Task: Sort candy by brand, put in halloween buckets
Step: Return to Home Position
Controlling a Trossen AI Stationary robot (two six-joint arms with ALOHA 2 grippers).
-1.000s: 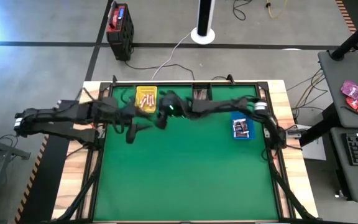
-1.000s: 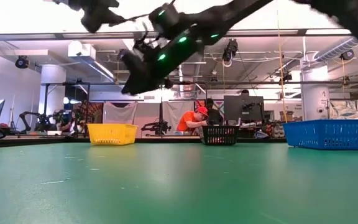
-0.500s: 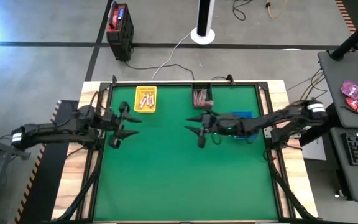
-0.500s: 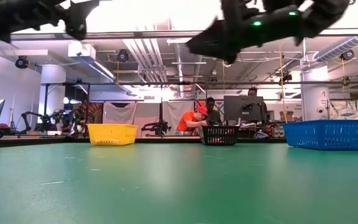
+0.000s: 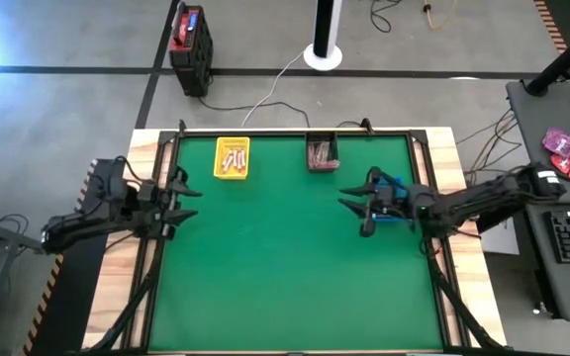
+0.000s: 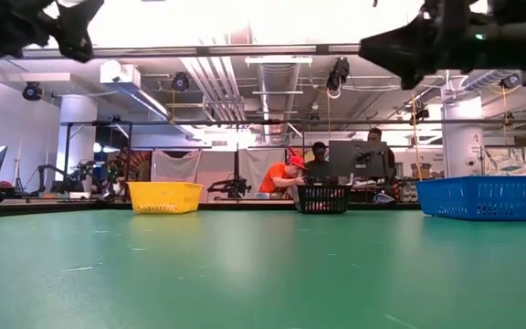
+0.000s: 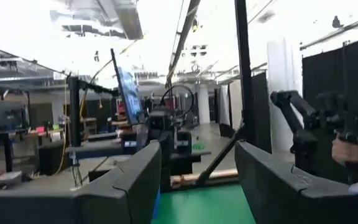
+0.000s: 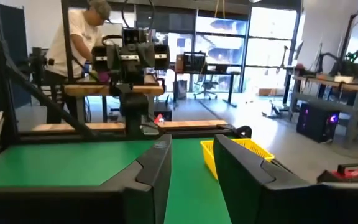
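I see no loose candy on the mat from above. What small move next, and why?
Probably retract both arms to rest. The green mat shows nothing loose; visible candy lies in the yellow bin and black bin. The left gripper and right gripper are open and empty, the right arm over the blue bin.

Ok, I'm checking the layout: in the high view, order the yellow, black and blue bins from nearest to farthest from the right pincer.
1. Blue bin, beside the right pincer, partly under that arm.
2. Black bin, far edge, middle.
3. Yellow bin, far edge, left side.
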